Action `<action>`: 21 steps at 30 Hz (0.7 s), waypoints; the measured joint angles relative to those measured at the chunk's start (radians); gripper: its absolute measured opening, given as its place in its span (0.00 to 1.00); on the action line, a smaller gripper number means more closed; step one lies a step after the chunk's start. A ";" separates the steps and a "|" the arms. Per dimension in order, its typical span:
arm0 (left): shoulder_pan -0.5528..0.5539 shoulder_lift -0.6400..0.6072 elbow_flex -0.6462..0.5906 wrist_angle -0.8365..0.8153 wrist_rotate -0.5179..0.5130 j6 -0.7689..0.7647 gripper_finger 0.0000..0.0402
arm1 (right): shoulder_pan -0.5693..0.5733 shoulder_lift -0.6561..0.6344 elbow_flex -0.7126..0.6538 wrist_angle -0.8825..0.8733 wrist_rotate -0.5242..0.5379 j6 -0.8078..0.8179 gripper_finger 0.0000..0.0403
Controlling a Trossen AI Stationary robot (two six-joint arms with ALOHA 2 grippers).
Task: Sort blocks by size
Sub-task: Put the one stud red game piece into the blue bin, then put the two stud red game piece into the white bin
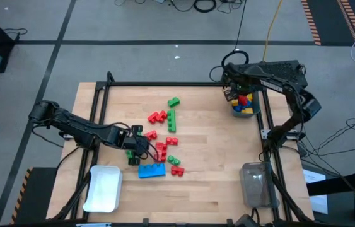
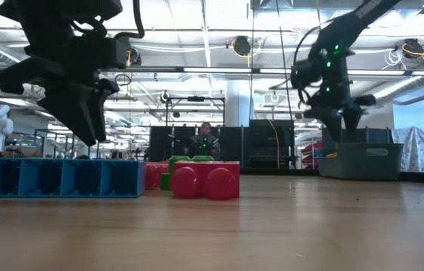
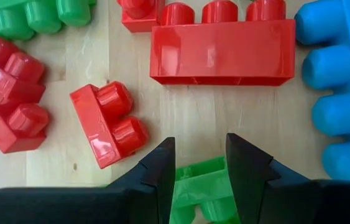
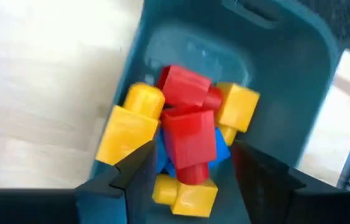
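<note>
Red, green and blue blocks lie loose on the middle of the table, among them a long blue brick and a green bar. My left gripper is among them, shut on a small green block and raised a little above the table. My right gripper hovers open and empty over a teal bin that holds red, yellow and blue blocks. My left gripper pinches the green block's two opposite sides between its two fingers. The fingers point down at the table. The rest of the block lies hidden behind the fingers.
A white bin stands at the near left and a clear bin at the near right. A red three-stud bar and small red blocks lie right below my left gripper, with the blue brick beside them.
</note>
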 joint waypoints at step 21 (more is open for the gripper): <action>0.048 0.000 0.000 0.152 0.048 0.109 0.29 | 0.504 -0.182 0.001 0.259 -0.040 0.005 0.48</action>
